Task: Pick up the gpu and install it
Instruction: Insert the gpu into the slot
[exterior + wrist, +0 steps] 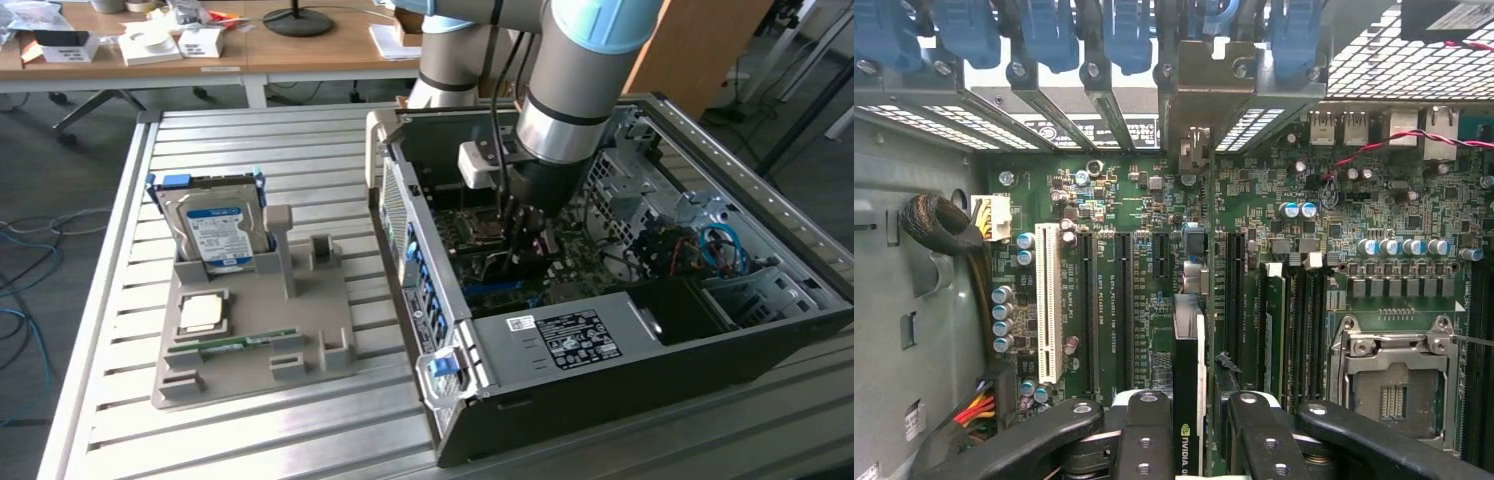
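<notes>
PC case (574, 395) lay open on slatted table (267, 140), w/ arm (574, 90) reaching inside. Grey tray (254, 372) at exterior view's left held hard drive (216, 232), CPU (200, 313), memory stick (247, 342). Gripper (1189, 440) was clamped on the gpu (1186, 365) — card edge-on over the mobo (1144, 200), long axis running from fingers toward rear slot brackets (1104, 110).

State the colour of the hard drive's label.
Blue and white label, clearest in the exterior view.

A lab: open computer case (574, 400) on slatted metal table (254, 435), cluttered wooden desks (320, 52) behind.
</notes>
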Available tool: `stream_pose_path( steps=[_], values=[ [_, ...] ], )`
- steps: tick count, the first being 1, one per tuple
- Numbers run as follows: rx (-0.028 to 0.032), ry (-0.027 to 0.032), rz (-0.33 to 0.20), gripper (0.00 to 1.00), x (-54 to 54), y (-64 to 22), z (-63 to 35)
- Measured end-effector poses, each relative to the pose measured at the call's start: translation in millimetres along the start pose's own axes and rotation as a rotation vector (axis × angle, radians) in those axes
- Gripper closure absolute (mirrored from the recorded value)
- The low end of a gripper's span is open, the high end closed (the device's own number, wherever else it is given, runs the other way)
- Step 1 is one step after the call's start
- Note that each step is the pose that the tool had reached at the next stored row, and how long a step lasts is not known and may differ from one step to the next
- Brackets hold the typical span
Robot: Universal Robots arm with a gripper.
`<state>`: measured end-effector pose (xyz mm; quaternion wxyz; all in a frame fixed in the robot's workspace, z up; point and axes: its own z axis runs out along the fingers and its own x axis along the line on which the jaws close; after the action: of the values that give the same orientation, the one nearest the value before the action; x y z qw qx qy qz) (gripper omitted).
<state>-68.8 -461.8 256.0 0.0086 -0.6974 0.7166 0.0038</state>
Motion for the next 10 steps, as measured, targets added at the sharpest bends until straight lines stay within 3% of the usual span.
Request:
stream_pose_path(
  steps=[10],
  values=[
    [0.0,-0.001,0.0,0.74,-0.1,0.0,1.3]
  ],
)
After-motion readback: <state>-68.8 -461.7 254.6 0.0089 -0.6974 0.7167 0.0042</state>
